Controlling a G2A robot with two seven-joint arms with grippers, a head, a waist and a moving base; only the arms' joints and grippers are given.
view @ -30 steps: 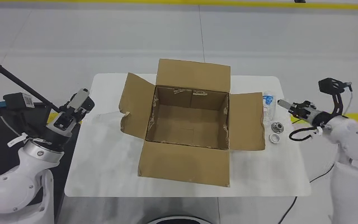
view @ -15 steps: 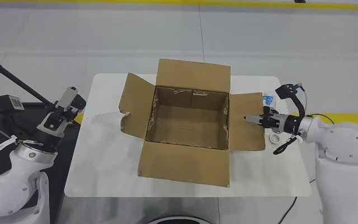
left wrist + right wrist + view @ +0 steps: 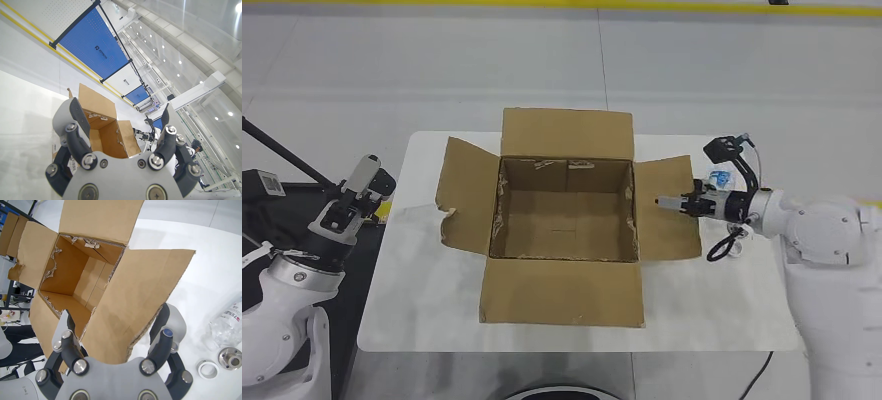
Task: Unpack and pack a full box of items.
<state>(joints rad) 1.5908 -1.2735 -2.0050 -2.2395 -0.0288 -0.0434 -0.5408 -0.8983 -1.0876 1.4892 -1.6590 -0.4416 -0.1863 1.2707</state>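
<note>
The right arm lies extended low across the white counter (image 3: 702, 300), wrist about level. The right end effector (image 3: 115, 311) is spread wide, astride the outer edge of the nearest flap of the brown cardboard box (image 3: 562, 290), with one finger on each side of the board. It is not closed on the flap, and I cannot tell whether either pad touches it. The left arm is bent beside the counter's opposite end. The left end effector (image 3: 121, 106) is spread wide and holds nothing, pointing toward the box from well apart.

In the top view the right arm covers most of a clear plastic bottle (image 3: 225, 328), which lies just behind and beside the right end effector. A silver metal ring (image 3: 207, 368) and a flanged metal bushing (image 3: 231, 357) sit next to the bottle.

The box stands directly ahead of the right end effector, mid-counter. All four flaps are folded outward and its bare floor shows. Torn paper fringes the rim, and the flap farthest from the right end effector has a ragged tear.
</note>
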